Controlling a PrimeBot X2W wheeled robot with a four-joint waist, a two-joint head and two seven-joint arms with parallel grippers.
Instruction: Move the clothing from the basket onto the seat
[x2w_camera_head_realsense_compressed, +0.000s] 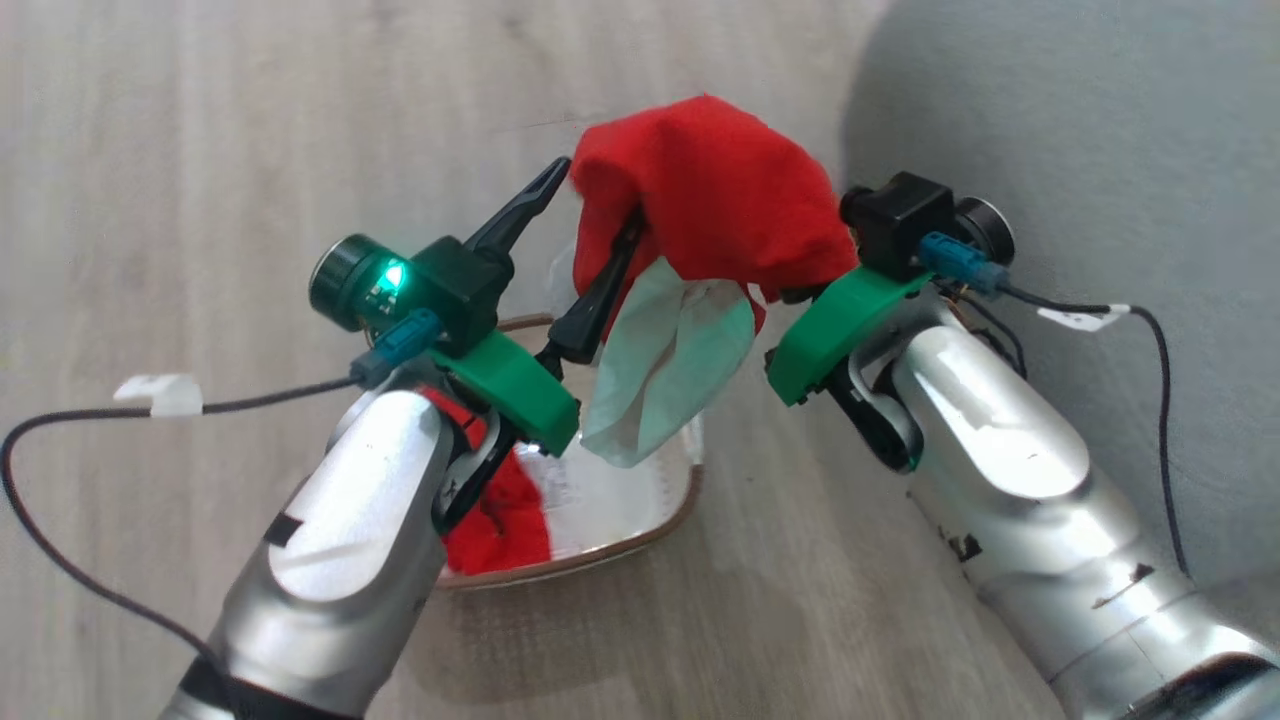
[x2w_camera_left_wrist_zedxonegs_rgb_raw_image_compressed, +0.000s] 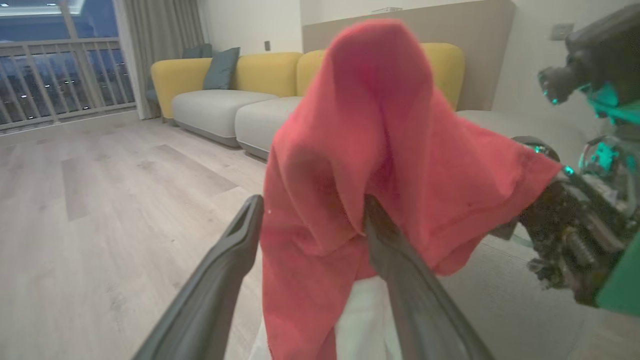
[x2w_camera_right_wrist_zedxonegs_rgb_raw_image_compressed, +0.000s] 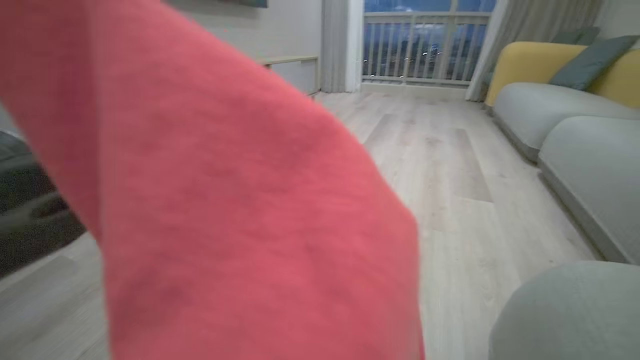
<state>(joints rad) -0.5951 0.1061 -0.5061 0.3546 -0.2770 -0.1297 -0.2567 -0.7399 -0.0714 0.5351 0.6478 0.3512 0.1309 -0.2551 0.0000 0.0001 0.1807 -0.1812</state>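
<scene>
Above the basket, the clothing hangs raised between both arms. It is a red garment, bunched at the top, with a pale white section drooping from its underside toward the basket interior. A second mass of red fabric lies inside the basket on the side toward the left arm, partly covered by the left forearm.

Left fingers: spread wide apart, gripping nothing. The outer finger stands clear of the cloth. The inner finger runs up under the red garment, which drapes over its tip; the left wrist view shows the same arrangement.

Right fingers: covered by the garment's right edge. They are closed, clamped on the cloth at that edge. In the left wrist view the garment's corner is drawn out to the right arm's dark wrist assembly.

The basket stands on a pale wood floor. The grey-green seat lies to the right of the right arm. The raised garment hangs near the seat's edge; whether any part overhangs it cannot be told.

A green lamp is lit on the left wrist camera. A yellow-backed sofa stands across the room.
</scene>
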